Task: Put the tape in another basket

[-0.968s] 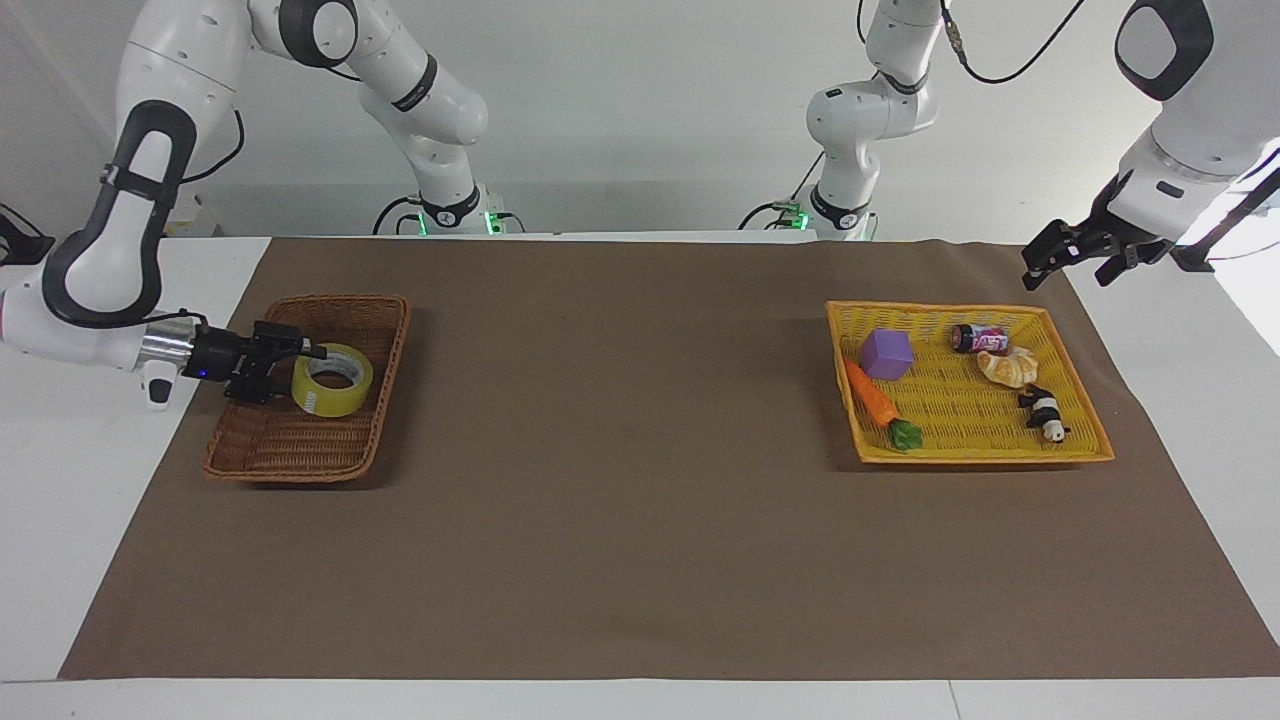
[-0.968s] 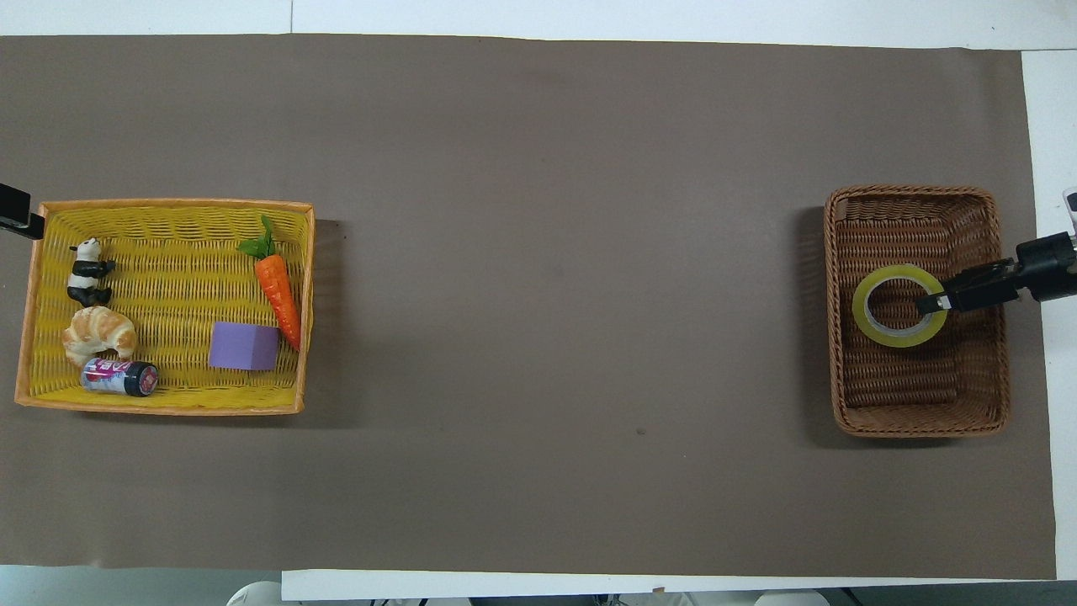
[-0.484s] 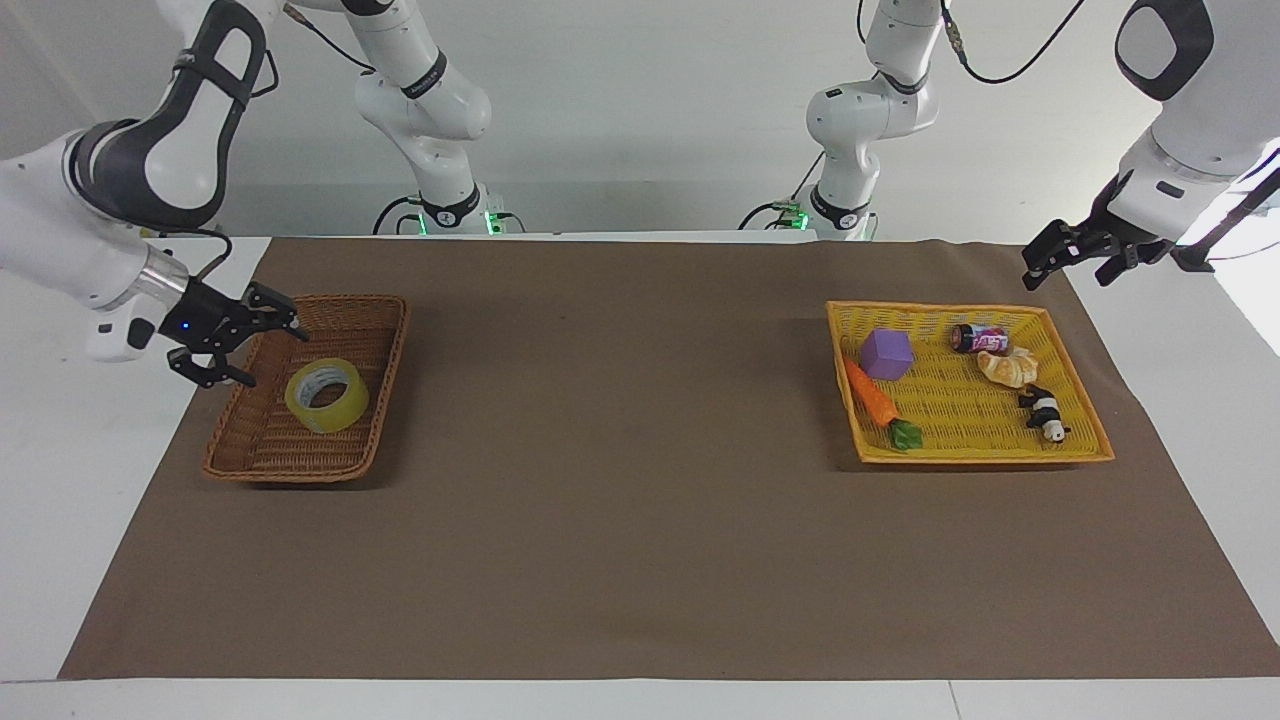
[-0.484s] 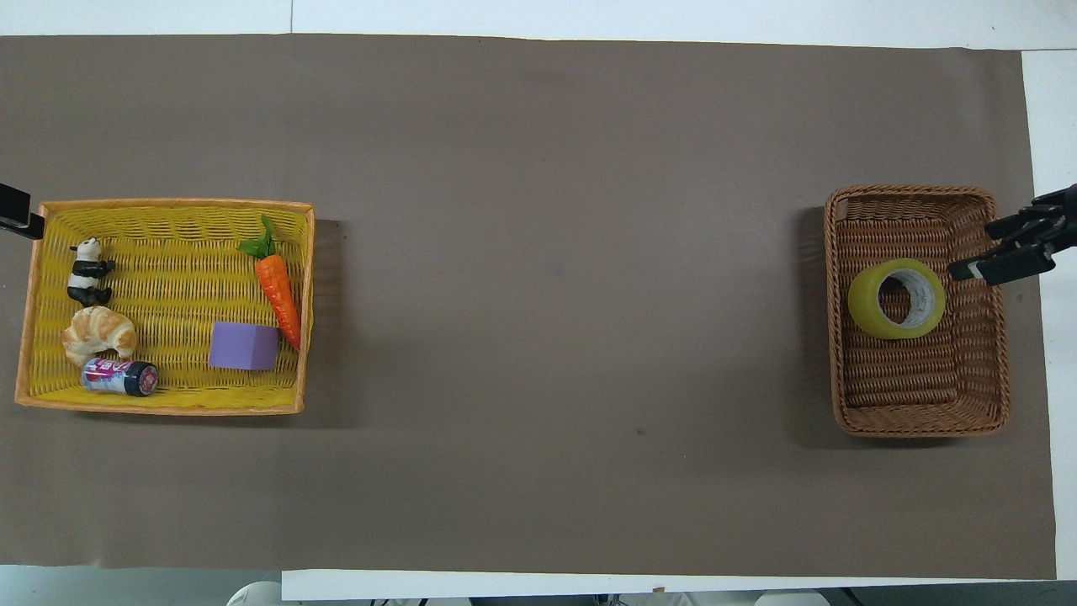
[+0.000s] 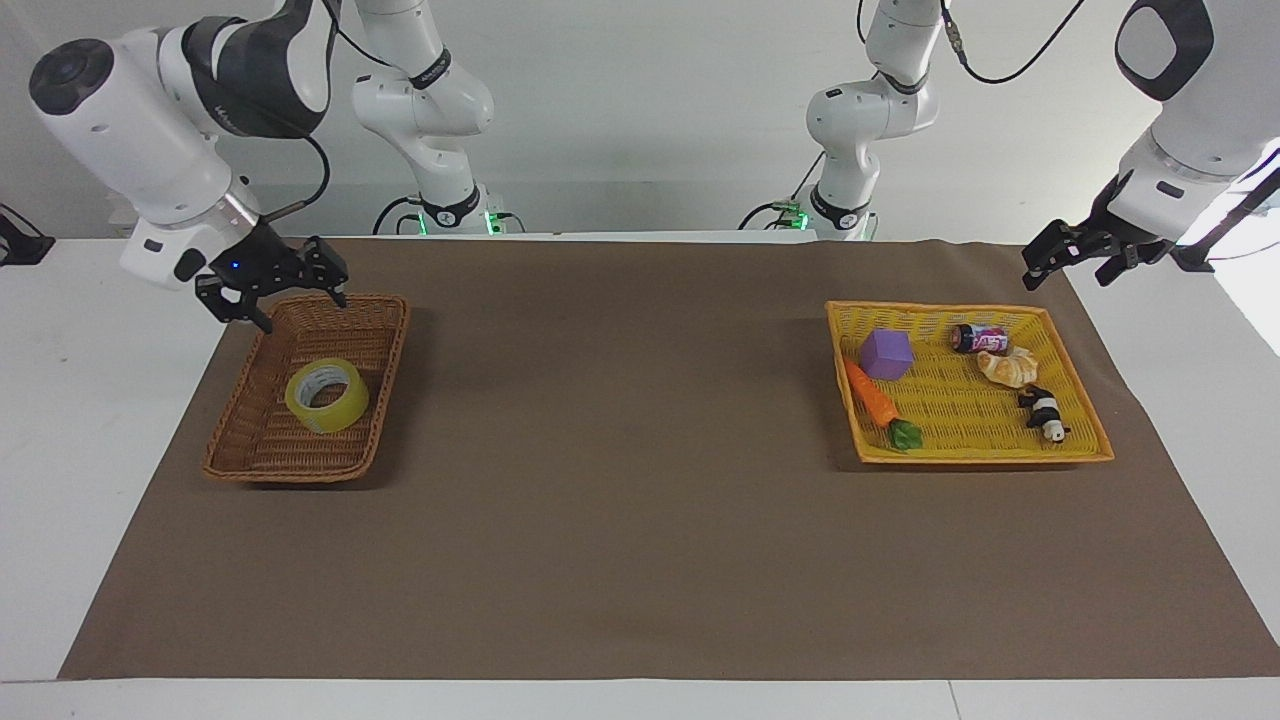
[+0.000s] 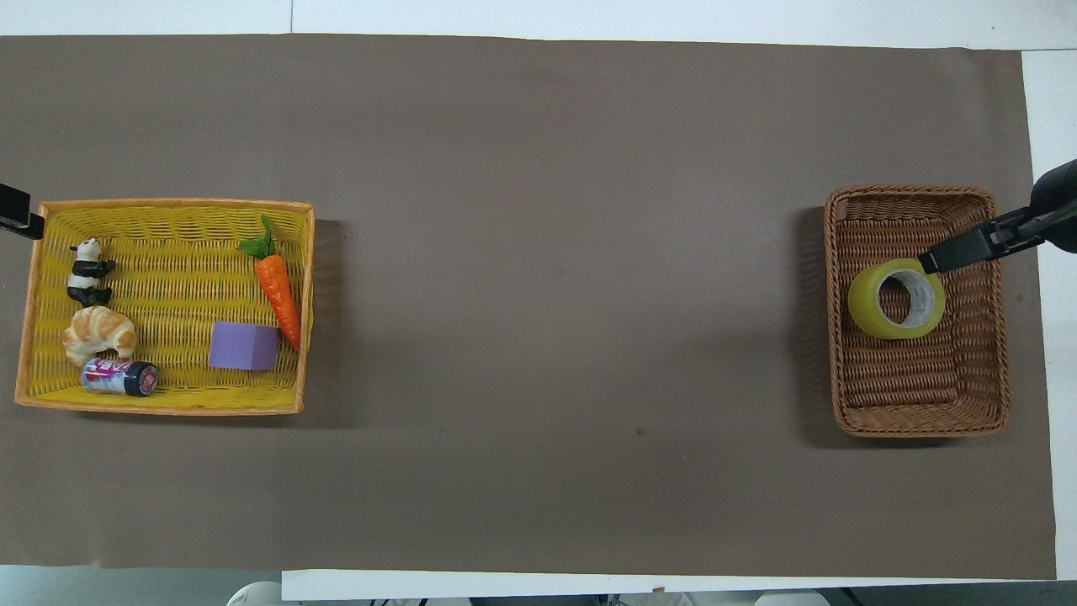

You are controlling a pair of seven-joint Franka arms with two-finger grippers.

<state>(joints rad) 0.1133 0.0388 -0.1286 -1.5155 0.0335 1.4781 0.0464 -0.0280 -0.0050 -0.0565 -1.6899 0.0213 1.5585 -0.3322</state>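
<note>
Tape [image 5: 327,395] [image 6: 897,299]: lying tilted inside brown wicker basket [image 5: 372,420] [image 6: 917,421], resting on the woven floor, core hole facing up; free of any gripper.

Brown wicker basket: on brown mat [image 5: 620,480] [image 6: 538,295], toward the right arm's end of the table.

Right gripper [image 5: 272,295] [image 6: 968,246]: raised high over the basket, at about 11 o'clock from the tape in the facing view; fingers spread wide, holding nothing.

Left gripper [image 5: 1075,258]: in the air at about 1 o'clock from yellow basket [image 5: 1085,445] [image 6: 168,204], arm waiting; fingers apart, empty.

Yellow basket: toward the left arm's end of the mat. Contents: purple cube [image 5: 887,354] [image 6: 244,346], carrot [image 5: 872,396] [image 6: 278,290], croissant [image 5: 1009,367] [image 6: 99,332], small can [image 5: 980,339] [image 6: 119,377], panda figure [image 5: 1044,410] [image 6: 87,271].
</note>
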